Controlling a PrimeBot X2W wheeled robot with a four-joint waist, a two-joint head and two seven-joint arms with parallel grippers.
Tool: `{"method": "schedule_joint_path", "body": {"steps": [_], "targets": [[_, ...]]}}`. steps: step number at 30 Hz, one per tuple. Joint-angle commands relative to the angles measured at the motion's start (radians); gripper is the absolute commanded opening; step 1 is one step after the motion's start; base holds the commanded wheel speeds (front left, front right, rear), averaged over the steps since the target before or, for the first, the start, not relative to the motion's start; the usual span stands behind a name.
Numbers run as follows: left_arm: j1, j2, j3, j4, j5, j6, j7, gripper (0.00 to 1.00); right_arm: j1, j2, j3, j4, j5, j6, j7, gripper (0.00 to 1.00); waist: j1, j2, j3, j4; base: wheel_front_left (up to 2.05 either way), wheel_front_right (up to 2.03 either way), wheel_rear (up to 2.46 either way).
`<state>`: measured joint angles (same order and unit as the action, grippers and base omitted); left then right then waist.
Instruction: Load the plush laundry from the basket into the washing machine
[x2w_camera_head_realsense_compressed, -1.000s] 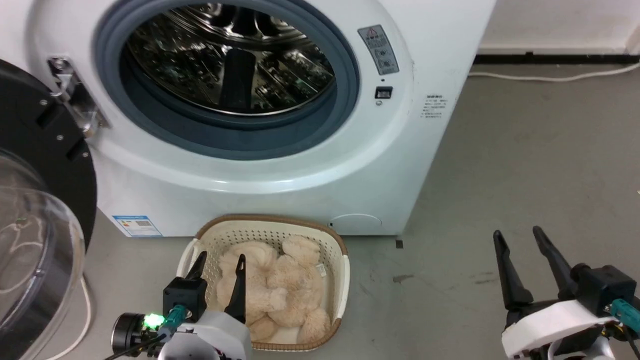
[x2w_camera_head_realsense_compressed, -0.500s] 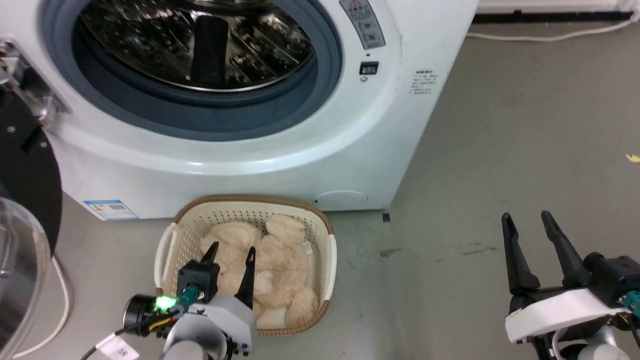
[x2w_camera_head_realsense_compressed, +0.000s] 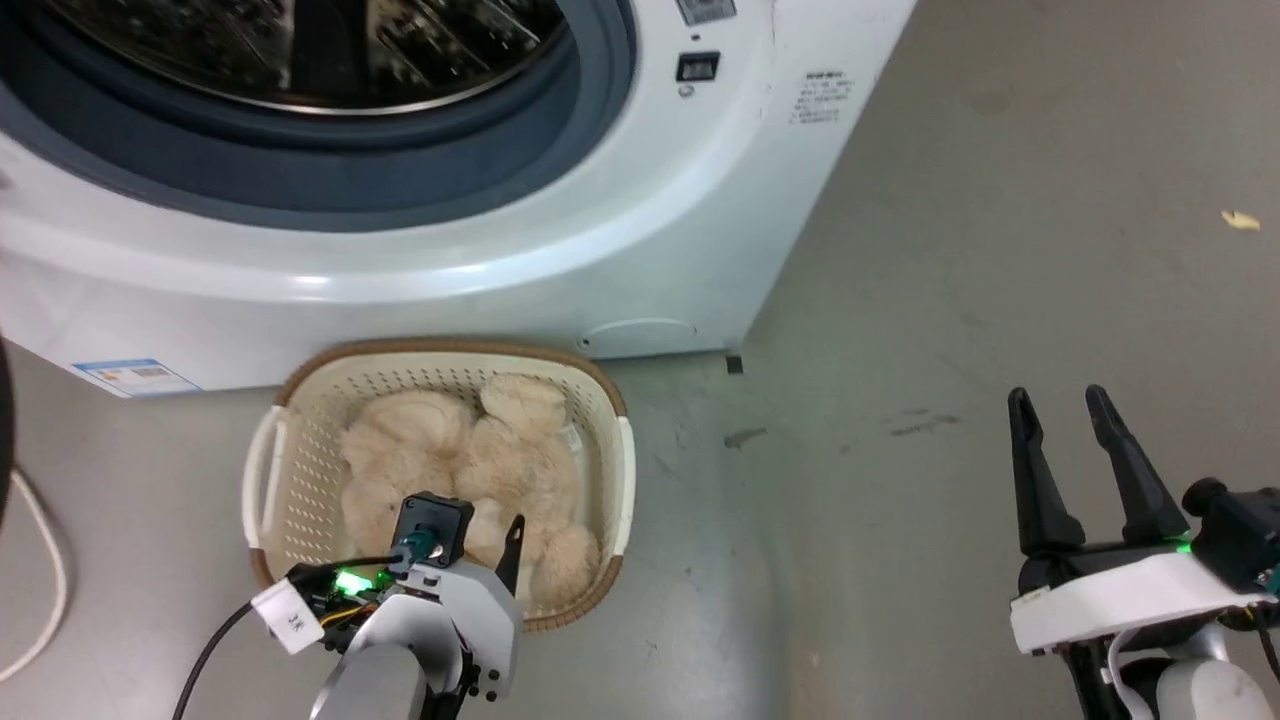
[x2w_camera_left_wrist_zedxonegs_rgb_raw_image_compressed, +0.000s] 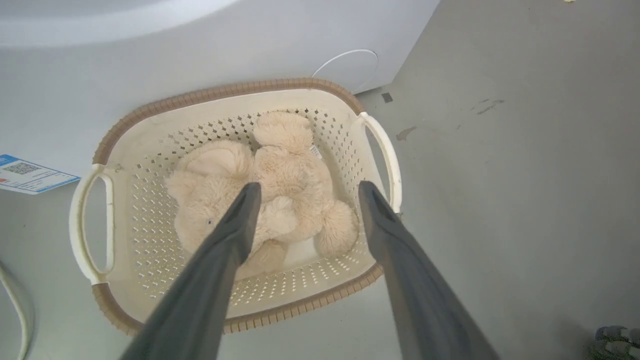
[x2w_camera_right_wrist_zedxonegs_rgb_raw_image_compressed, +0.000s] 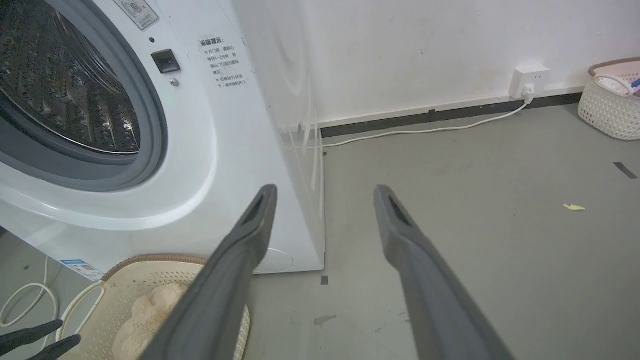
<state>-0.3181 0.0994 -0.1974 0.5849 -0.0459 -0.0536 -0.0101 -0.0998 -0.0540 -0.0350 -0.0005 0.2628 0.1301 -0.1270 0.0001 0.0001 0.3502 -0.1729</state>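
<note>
the left end effector is hovering over the basket, its fingers spread wide above the plush laundry, which is lying curled inside. the basket is sitting on the floor just before the washing machine. the right end effector is hanging wide open, well apart.

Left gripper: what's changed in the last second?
The head view tilted down, shifting the whole picture. The left gripper moved further over the basket, toward the bear, open and holding nothing. The bear lies in the basket as before; the right gripper stays open over the floor.
</note>
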Motion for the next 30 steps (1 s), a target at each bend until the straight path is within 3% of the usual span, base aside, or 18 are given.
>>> {"method": "schedule_joint_path", "body": {"steps": [1, 23, 30], "targets": [[-0.035, 0.012, -0.013, 0.035, -0.004, -0.008, 0.006, 1.00, -0.026, 0.002, 0.002, 0.002, 0.017, 0.000, -0.013, 1.00, -0.0001, -0.0001, 0.029, -0.017, 0.00, 0.00, 0.00], [-0.314, 0.090, -0.138, 0.307, -0.003, -0.031, 0.107, 1.00, -0.100, 0.003, 0.006, 0.016, 0.113, 0.000, -0.059, 1.00, -0.0001, -0.0001, 0.249, -0.104, 0.00, 0.00, 0.00], [-0.404, 0.123, -0.155, 0.384, -0.017, 0.007, 0.119, 1.00, -0.123, 0.003, 0.013, 0.024, 0.157, 0.000, -0.073, 1.00, -0.0001, -0.0001, 0.317, -0.134, 0.00, 0.00, 0.00]]}}
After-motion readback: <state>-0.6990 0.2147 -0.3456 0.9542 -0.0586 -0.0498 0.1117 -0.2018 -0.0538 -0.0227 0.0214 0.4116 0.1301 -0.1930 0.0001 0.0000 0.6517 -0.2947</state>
